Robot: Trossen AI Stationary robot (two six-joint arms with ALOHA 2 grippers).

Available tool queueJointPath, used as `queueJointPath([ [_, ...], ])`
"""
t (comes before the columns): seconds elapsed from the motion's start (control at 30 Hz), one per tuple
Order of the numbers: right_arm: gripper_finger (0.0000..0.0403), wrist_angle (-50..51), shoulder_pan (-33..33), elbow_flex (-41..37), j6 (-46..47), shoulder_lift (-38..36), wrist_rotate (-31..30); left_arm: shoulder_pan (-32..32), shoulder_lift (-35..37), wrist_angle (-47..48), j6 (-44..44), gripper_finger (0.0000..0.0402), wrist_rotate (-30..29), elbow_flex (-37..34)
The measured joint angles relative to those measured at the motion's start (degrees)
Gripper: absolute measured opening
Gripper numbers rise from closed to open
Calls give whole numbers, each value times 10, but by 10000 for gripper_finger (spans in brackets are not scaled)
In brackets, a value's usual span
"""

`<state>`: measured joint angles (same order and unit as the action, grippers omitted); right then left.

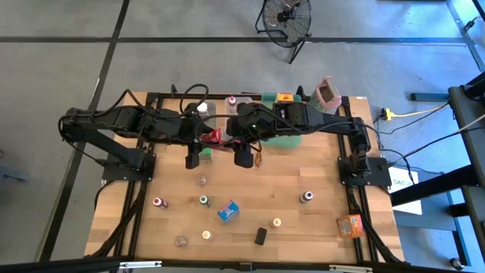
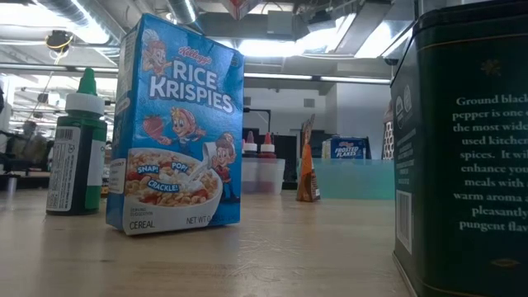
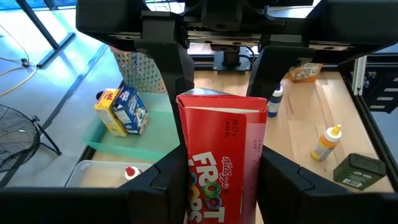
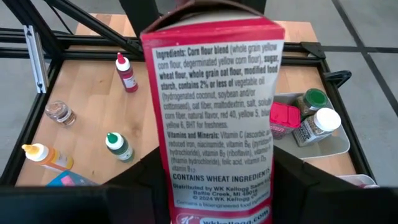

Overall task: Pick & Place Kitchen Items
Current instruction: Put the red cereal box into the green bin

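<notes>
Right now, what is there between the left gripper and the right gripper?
A red Froot Loops box. Both wrist views show it filling the gap; in the high view it sits between the left gripper and right gripper.

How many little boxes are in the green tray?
2: a yellow box and a blue box, side by side in the green tray. Others may be hidden.
</notes>
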<state>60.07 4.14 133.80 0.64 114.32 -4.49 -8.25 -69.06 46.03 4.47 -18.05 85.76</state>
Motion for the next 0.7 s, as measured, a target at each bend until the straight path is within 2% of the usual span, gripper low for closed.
queueJointPath([
  [0.2,181,1,0,0,0,0,0,0,0,0,-7,153,-2,0],
  [0.53,181,6,0,0,0,-1,4,0,1,-26,-9,216,-6,0],
  [0.7,181,1,0,0,1,-1,4,0,7,-27,-9,232,-20,0],
])
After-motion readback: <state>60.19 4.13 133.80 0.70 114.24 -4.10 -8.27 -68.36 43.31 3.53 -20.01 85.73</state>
